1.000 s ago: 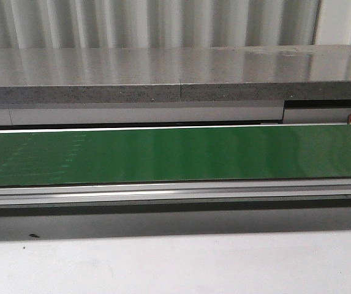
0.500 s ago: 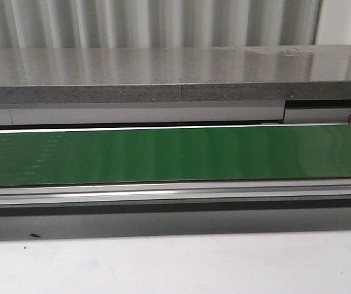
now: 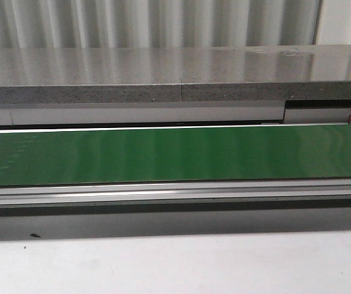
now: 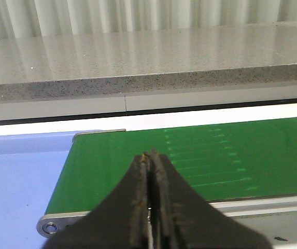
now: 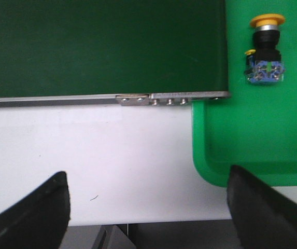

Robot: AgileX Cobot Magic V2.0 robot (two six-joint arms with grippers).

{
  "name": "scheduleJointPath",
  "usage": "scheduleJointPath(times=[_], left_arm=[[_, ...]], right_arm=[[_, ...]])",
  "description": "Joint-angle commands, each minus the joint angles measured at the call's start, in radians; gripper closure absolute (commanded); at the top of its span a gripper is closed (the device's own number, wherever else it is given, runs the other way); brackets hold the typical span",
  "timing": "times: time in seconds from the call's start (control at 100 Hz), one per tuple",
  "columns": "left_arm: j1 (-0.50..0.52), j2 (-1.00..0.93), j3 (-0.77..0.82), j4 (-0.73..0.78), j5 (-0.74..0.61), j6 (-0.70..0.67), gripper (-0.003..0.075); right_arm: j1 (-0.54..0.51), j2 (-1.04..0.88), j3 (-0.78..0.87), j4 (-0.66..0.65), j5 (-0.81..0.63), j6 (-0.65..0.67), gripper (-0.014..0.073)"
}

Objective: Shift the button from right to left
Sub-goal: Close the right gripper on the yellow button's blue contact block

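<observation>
Speckled grey stone ledge (image 3: 175,67) spans the upper front view beneath pale corrugated panels, with the smooth green belt (image 3: 175,153) running across mid-frame above a brushed metal rail (image 3: 175,191). At upper right of the right wrist view, the button (image 5: 265,49) lies on a glossy green tray (image 5: 252,140), yellow mushroom cap uppermost. The right gripper (image 5: 148,207) is spread wide and empty; the left gripper (image 4: 152,161) is clenched, dark fingers together over the belt beside a blue tray (image 4: 18,187).

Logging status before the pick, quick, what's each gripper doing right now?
Left gripper: closed, holding nothing.
Right gripper: open, empty; button lies untouched in the green tray.
</observation>
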Motion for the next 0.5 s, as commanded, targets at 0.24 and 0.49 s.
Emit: scheduleJointPath(times=[0.24,0.49], left_arm=[[0.001,-0.033,0.039,-0.009,-0.079,-0.010,0.0741],[0.001,-0.033,0.039,-0.009,-0.079,-0.010,0.0741]], right_arm=[[-0.194,0.203,-0.190,-0.041,0.032,0.000,-0.0019],[-0.355,0.390,-0.270,-0.041,0.014,0.000,-0.0019]])
